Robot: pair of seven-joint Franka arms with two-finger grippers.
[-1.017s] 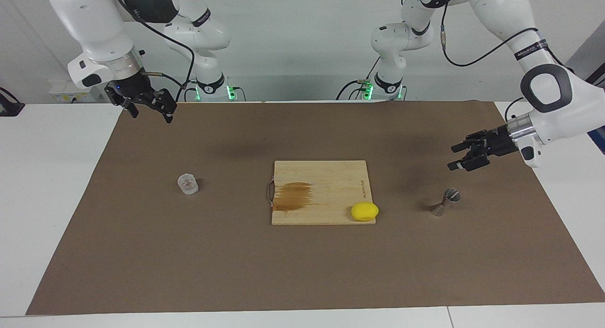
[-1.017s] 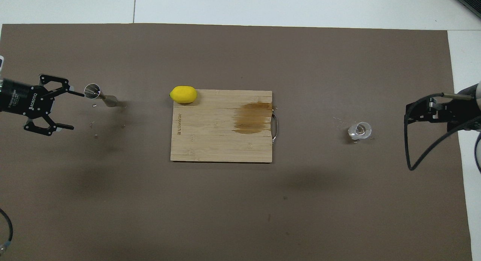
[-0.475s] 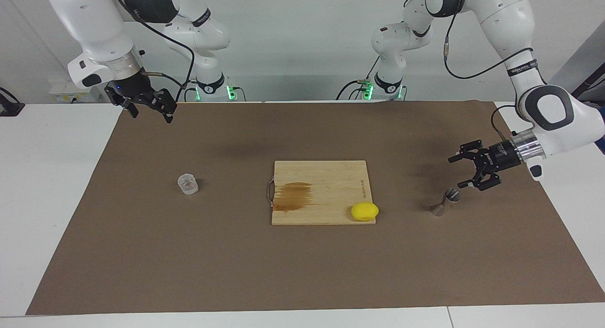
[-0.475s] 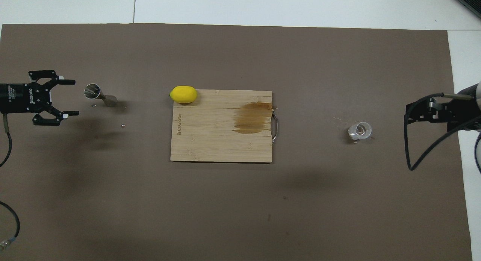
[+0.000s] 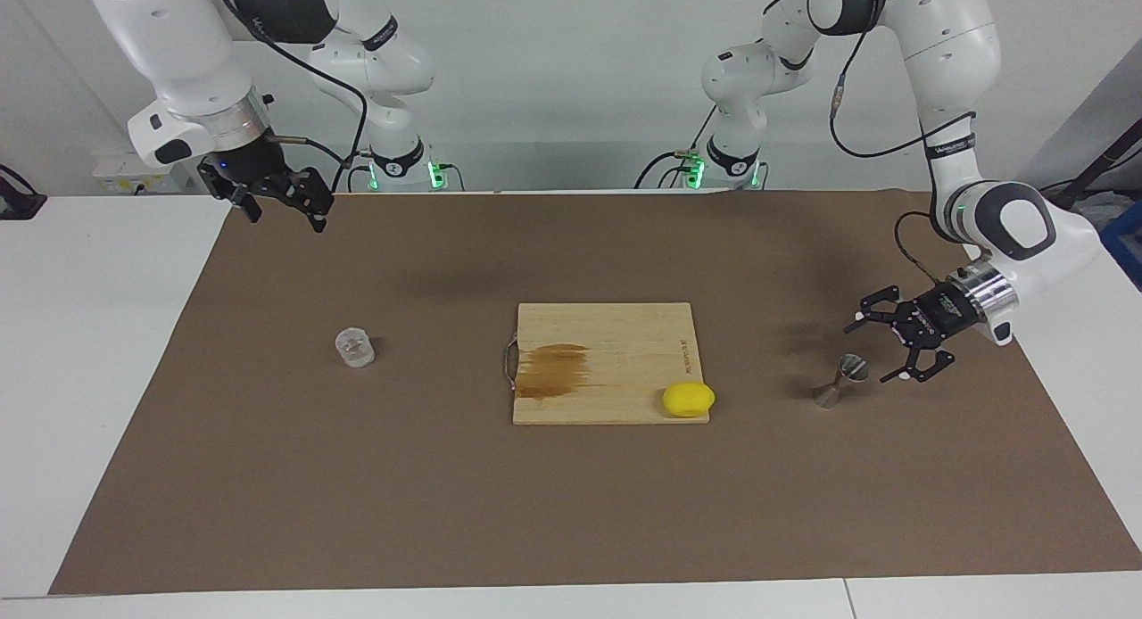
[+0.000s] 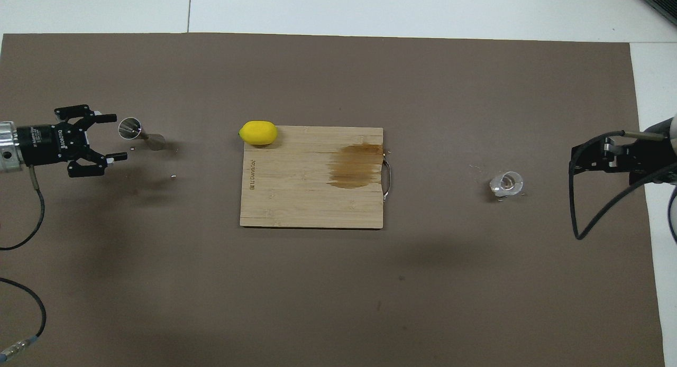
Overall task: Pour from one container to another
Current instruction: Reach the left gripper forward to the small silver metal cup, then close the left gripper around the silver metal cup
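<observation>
The clear glass cup (image 5: 355, 347) (image 6: 506, 183) stands upright on the brown mat toward the right arm's end of the table. The steel jigger (image 5: 843, 380) (image 6: 138, 133) stands upright toward the left arm's end. My left gripper (image 5: 867, 355) (image 6: 119, 136) is low and level beside the jigger, open, its fingertips just short of the jigger's upper cone and touching nothing. My right gripper (image 5: 285, 219) waits raised over the mat's corner by its base, open and empty, well apart from the glass.
A wooden cutting board (image 5: 616, 334) (image 6: 296, 192) with a brown stain lies mid-table. A yellow lemon (image 5: 688, 399) (image 6: 258, 132) sits on the board's corner closest to the jigger. Small specks dot the mat around both containers.
My left gripper has come down and swung in toward the jigger, its wrist turning level. The right arm, glass, jigger, board and lemon have not moved.
</observation>
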